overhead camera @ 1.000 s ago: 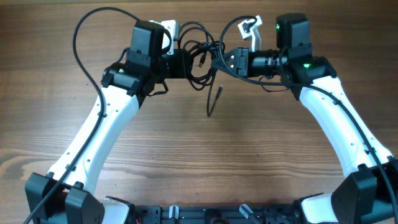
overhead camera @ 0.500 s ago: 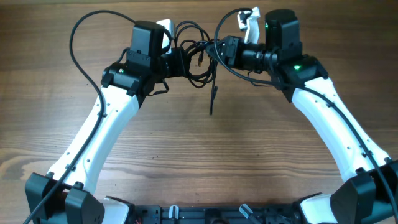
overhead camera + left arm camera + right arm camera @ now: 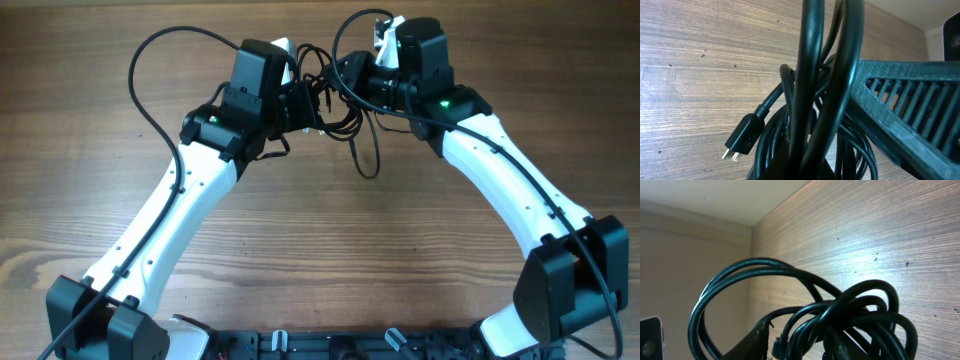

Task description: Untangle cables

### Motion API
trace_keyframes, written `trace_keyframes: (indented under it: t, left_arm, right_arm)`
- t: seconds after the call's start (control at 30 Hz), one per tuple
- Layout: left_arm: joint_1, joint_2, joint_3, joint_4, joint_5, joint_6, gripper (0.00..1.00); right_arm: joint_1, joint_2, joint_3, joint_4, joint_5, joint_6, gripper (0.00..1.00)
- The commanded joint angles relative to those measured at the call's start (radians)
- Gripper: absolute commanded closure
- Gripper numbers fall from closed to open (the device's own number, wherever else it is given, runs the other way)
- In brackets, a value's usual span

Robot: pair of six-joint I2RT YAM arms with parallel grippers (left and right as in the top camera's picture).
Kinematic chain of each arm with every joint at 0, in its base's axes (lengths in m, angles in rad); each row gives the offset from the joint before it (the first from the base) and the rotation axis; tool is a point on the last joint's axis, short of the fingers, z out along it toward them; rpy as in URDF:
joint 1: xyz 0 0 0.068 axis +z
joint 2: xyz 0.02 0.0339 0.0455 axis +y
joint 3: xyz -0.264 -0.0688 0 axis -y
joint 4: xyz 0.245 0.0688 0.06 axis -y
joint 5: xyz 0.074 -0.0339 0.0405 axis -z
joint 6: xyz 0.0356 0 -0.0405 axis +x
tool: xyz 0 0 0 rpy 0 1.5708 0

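At the far edge of the wooden table (image 3: 320, 250), the cables (image 3: 335, 95) hang as one tangled bundle between both arms. The left gripper (image 3: 303, 100) is clamped on the strands, with a small plug (image 3: 742, 140) dangling. The right gripper (image 3: 352, 78) meets the bundle, but loops hide how wide it is open

A wooden table (image 3: 330, 250) filled the overhead frame, its brown grain running left to right, with a wavier patch at the lower left. In the left wrist view the same boards carried a few small dark specks at the left. In the right wrist view a plain beige wall (image 3: 685, 235) filled the upper left, meeting the table's edge.
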Motion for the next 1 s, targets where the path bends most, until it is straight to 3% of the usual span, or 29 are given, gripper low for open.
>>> trace_keyframes:
  t: [0.0,0.5,0.7,0.73,0.87,0.97]
  left_arm:
    - [-0.012,-0.018,0.020,0.014,0.046,-0.027,0.96]
    - [-0.013,-0.018,0.020,0.016,0.063,-0.019,0.96]
    - [-0.013,-0.018,0.020,0.020,0.126,-0.019,0.96]
    - [-0.013,-0.018,0.020,0.020,0.137,-0.019,0.96]
    - [-0.013,-0.018,0.020,0.020,0.169,-0.019,0.96]
    - [-0.013,-0.018,0.020,0.019,0.169,-0.019,0.96]
  right_arm:
    - [0.002,0.033,0.018,0.006,0.053,-0.017,0.65]
    - [0.009,0.087,0.018,-0.035,-0.091,0.005,0.64]
    - [0.047,0.101,0.018,-0.038,-0.034,0.016,0.64]
    - [0.052,0.109,0.018,-0.038,-0.025,0.016,0.67]
    - [0.053,0.140,0.018,-0.035,-0.021,0.007,0.95]
    - [0.048,0.135,0.018,-0.018,-0.030,-0.042,0.96]
